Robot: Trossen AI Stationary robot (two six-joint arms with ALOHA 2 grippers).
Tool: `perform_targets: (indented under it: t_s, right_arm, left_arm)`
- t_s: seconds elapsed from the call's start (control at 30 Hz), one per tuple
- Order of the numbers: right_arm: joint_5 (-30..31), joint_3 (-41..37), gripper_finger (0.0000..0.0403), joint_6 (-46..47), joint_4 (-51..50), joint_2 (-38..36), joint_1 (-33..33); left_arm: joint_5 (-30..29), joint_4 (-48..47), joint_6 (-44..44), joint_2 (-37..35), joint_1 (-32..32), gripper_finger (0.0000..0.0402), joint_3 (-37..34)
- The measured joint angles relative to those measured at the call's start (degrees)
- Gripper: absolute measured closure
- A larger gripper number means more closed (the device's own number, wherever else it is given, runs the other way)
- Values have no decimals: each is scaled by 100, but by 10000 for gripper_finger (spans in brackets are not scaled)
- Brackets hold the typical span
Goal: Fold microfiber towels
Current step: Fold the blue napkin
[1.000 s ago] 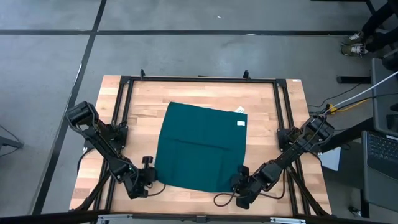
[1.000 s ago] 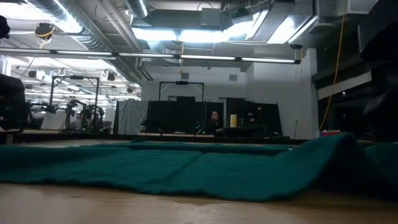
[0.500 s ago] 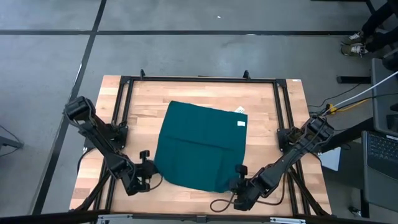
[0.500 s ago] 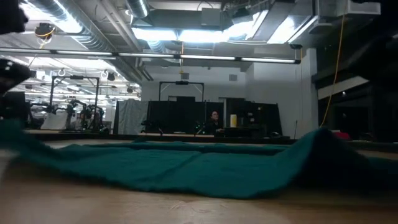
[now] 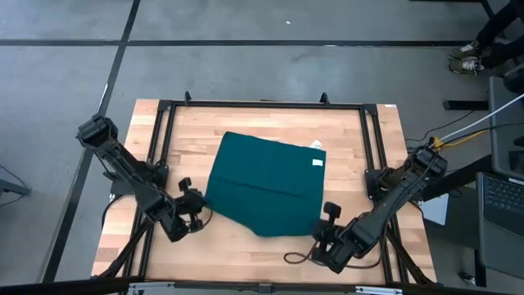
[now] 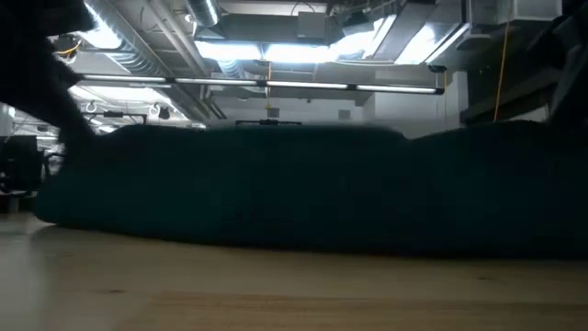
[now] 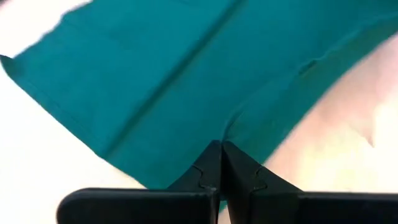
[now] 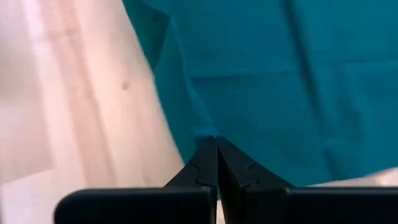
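The dark teal towel (image 5: pixel 262 180) lies on the wooden table (image 5: pixel 188 131), with a small white tag (image 5: pixel 317 162) near its far right corner. Its far part rests flat, while its near edge is raised and fills the low view (image 6: pixel 303 184) as a dark wall. My left gripper (image 5: pixel 199 209) is shut on the near left corner. My right gripper (image 5: pixel 322 223) is shut on the near right corner. Both shut grippers show in their wrist views, the left (image 7: pixel 221 155) and the right (image 8: pixel 216 149). My left gripper pinches the towel's near left corner (image 7: pixel 219 132) between its two shut fingers, coming from the table's near left. The corner is lifted off the table. My right gripper pinches the near right corner (image 8: pixel 208 127) between its two shut fingers, coming from the near right. That corner is lifted too, and the near edge (image 5: pixel 264 233) sags slack between the two holds.
A black metal frame (image 5: pixel 262 105) runs round the tabletop. A small white slip (image 5: pixel 315 145) peeks out at the towel's far right corner. Bare wood lies near the table's front edge (image 5: pixel 254 262) and on the left. A cable (image 5: pixel 299 259) loops by my right arm.
Both grippers have risen and gone toward the table's far edge, staying shut on the near corners. The towel's near edge has lifted off the table and moved toward the far edge, while the far part has stayed flat in place.
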Motion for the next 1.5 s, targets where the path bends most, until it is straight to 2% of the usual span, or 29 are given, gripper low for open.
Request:
perform_targets:
  t_s: [0.13, 0.43, 0.77, 1.0, 1.17, 1.37, 1.5]
  right_arm:
    - [173, 0, 403, -4, -375, -89, -175]
    - [1042, 0, 403, 329, -1393, -369, -726]
    - [1549, -4, 403, 262, -2060, -503, -1381]
    - [1888, -134, 403, 183, -2231, -766, -1896]
    - [1965, -421, 403, 165, -2256, -1062, -2105]
    - [2067, -726, 403, 100, -2216, -1457, -2395]
    - [2069, -905, 403, -231, -1923, -1583, -2610]
  left_arm:
    - [-189, 68, 185, -60, 422, 399, 2]
    - [-902, 60, 100, -277, 1171, 399, 4]
    - [-1222, 359, 605, -609, 2275, 399, 9]
    - [-972, 1497, 1955, -603, 3250, 399, 11]
    - [-490, 2369, 2953, -602, 4085, 399, 11]
    - [92, 2694, 3586, -601, 4968, 399, 11]
    - [424, 2644, 3764, -601, 5302, 399, 11]
